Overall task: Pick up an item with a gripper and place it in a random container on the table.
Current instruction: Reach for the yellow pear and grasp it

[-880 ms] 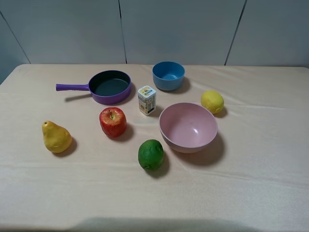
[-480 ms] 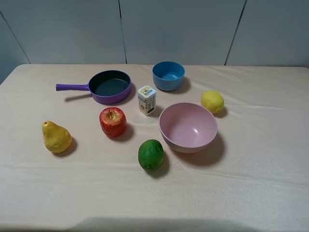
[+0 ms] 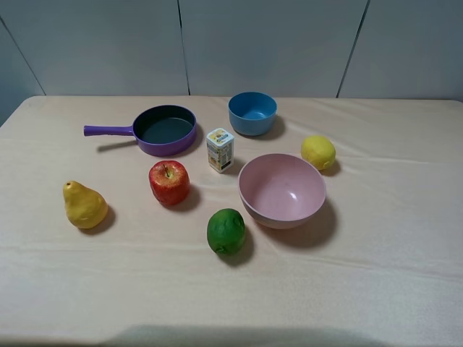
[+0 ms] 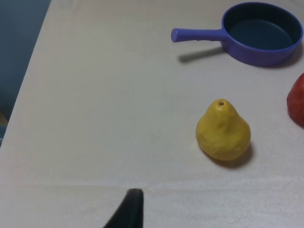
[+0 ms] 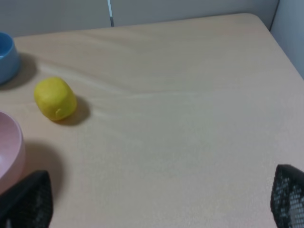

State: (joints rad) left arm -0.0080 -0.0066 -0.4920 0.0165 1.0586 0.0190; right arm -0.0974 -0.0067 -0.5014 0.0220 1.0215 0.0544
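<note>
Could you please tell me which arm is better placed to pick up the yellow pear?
Probably the left: the pear and purple pan lie on its side, in its wrist view; the right wrist view shows the lemon and pink bowl.

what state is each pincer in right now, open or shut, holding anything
left pincer: holding nothing, but whether it is open or shut I cannot tell, only one dark fingertip is in view.
right pincer: open, fingers spread wide, holding nothing.
</note>
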